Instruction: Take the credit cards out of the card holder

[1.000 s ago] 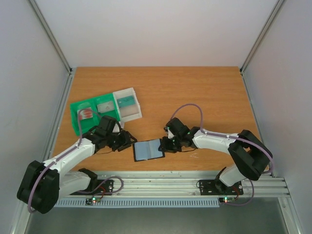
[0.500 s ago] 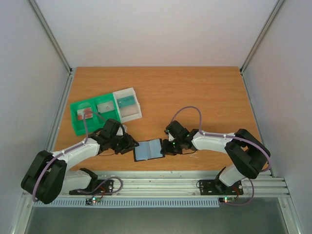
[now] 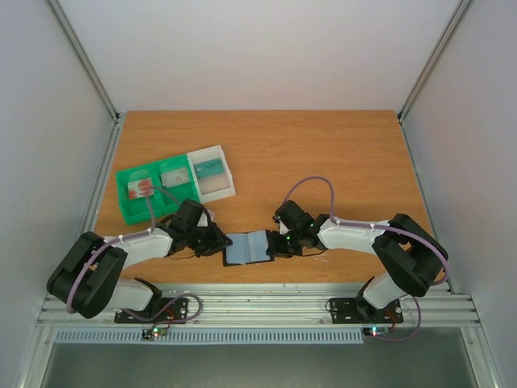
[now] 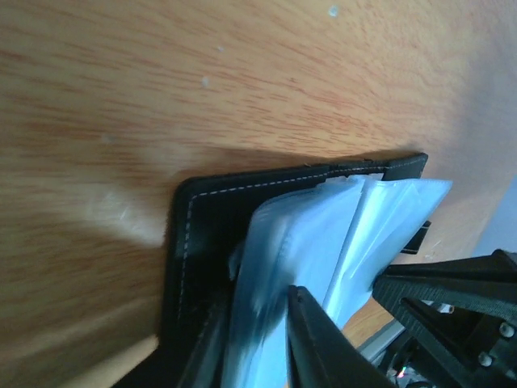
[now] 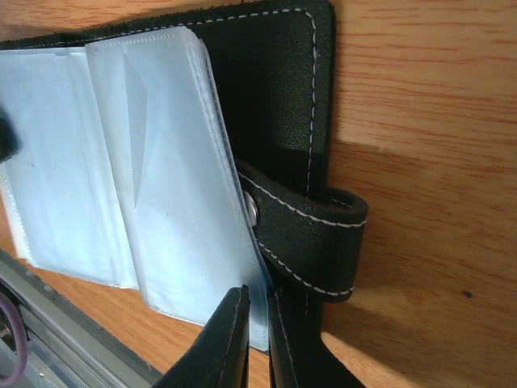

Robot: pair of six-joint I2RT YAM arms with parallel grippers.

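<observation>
Our right gripper (image 5: pixel 257 305), narrow, pinches the holder (image 3: pixel 246 247) near the front edge of the counter (image 3: pixel 323 145). Of our left gripper (image 3: pixel 216 240) we cannot tell.

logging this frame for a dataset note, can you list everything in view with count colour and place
card holder: one, black with pale blue-grey pockets, lying open at the table's near middle, between the two hands
credit cards: three seen; red-blotched card and pale card in separate tray compartments, teal card in the plastic box
green tray: one, green, left side of the table
plastic box: one, clear-white, against the tray's right end
table: one, wood-brown
left hand: one, black, at the holder's left edge, fingers among the pockets, grip unclear
right hand: one, black, at the holder's right edge beside the snap tab, closed on that edge
</observation>
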